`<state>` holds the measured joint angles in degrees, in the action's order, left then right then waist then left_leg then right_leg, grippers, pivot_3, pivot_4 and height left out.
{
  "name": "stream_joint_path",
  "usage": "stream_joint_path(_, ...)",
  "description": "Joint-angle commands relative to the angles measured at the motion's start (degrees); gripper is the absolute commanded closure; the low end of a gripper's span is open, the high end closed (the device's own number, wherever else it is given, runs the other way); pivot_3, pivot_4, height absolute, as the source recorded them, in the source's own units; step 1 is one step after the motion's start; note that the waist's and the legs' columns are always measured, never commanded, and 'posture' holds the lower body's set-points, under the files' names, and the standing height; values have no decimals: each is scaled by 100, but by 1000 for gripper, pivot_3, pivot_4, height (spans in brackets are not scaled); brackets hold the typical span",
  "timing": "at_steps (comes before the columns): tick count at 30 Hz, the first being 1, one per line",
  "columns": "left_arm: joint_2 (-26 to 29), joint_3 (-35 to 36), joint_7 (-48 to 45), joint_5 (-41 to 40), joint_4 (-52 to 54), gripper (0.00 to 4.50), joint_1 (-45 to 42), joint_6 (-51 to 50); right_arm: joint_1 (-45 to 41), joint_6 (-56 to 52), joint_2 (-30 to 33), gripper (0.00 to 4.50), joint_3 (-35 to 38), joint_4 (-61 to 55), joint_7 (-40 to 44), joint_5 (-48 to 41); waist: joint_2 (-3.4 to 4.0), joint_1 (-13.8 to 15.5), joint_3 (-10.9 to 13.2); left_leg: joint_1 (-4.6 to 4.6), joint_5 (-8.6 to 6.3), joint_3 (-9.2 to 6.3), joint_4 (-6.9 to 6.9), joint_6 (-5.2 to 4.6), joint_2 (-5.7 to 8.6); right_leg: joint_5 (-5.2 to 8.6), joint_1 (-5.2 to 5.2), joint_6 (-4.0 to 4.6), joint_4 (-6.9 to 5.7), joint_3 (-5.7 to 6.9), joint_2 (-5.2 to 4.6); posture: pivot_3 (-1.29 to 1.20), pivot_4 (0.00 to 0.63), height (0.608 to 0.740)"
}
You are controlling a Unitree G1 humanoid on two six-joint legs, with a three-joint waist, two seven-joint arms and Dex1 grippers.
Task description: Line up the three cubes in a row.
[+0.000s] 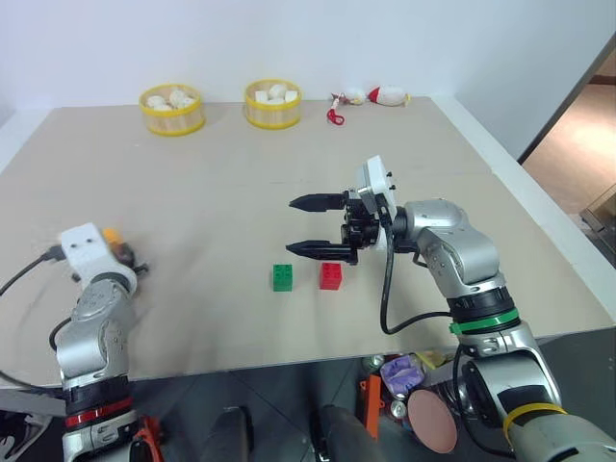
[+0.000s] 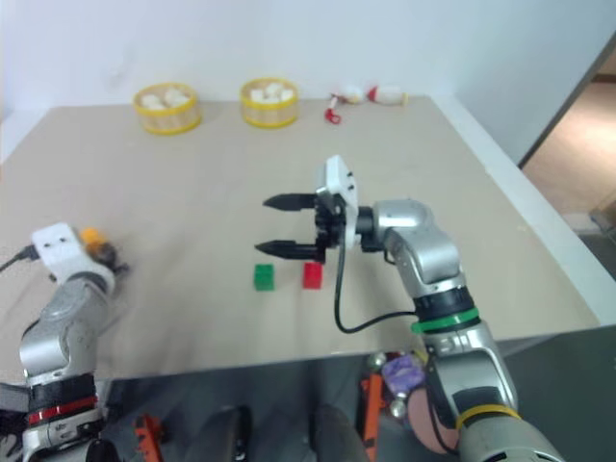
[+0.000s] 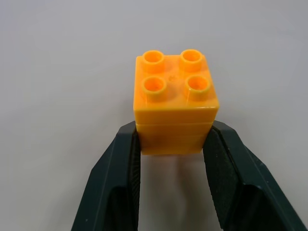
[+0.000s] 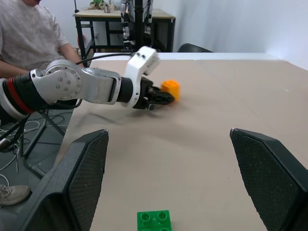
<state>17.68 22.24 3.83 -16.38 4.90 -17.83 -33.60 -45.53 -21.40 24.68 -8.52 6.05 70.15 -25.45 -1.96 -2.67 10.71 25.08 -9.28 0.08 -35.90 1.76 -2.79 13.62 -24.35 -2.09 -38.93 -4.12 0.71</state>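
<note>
The orange-yellow cube [image 3: 175, 103] sits pinched between the two black fingers of my left gripper [image 3: 173, 139], which is shut on it near the table's left side. The same cube [image 1: 113, 235] pokes out beyond my left wrist. A green cube [image 1: 282, 277] and a red cube [image 1: 330, 276] rest side by side on the table's middle front, a small gap between them. Just behind and above them my right gripper [image 1: 291, 225] points left, open, with nothing between its fingers. From the right wrist view, the green cube [image 4: 154, 220] lies just below and the left gripper [image 4: 161, 97] with the orange-yellow cube [image 4: 170, 89] is farther off.
Two round yellow baskets [image 1: 172, 109] [image 1: 272, 103] holding white lumps stand at the table's back edge, with a small red-and-white toy [image 1: 380, 96] to their right. A person [image 4: 29, 33] sits beyond the table's left side, by a dark desk.
</note>
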Motion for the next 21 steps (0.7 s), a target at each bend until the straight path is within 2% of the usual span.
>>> stream_joint_path(1,556,-396,-1512,-205,113,3218,88,595,-62,-34,343,320,207,-204,306,-131,-1,0,1,1,0,1,3,0,0,1,-2,1,1,0,-1,0,150,740)
stream_joint_path(4,1061,-458,-2757,-449,-60,3218,329,1028,53,-77,640,320,277,-301,527,-216,-1,-3,0,0,0,4,23,2,1,8,-7,13,9,1,-6,0,150,740)
stream_joint_path(8,1620,-581,-4322,-728,-450,3218,504,1532,122,-156,770,320,406,-374,421,-291,-1,-8,1,-3,-1,7,49,4,-6,19,-21,33,11,3,-1,0,150,740)
stream_joint_path(11,2091,-1048,-5676,-648,-749,3218,523,2074,226,-252,807,320,498,-543,324,-340,0,-3,1,1,-2,1,60,3,-9,34,-33,41,6,11,2,0,150,740)
stream_joint_path(15,2321,-1513,-6876,-712,-1120,3218,192,2361,359,-387,851,320,550,-780,214,-410,0,2,1,5,-2,4,61,4,-8,39,-36,38,5,10,-1,0,150,740)
stream_joint_path(21,2352,-2367,-8195,-79,-2276,3218,-679,3484,584,-561,1039,320,725,-1084,42,-480,0,14,1,8,-2,8,50,4,-6,36,-34,31,5,7,-4,0,150,740)
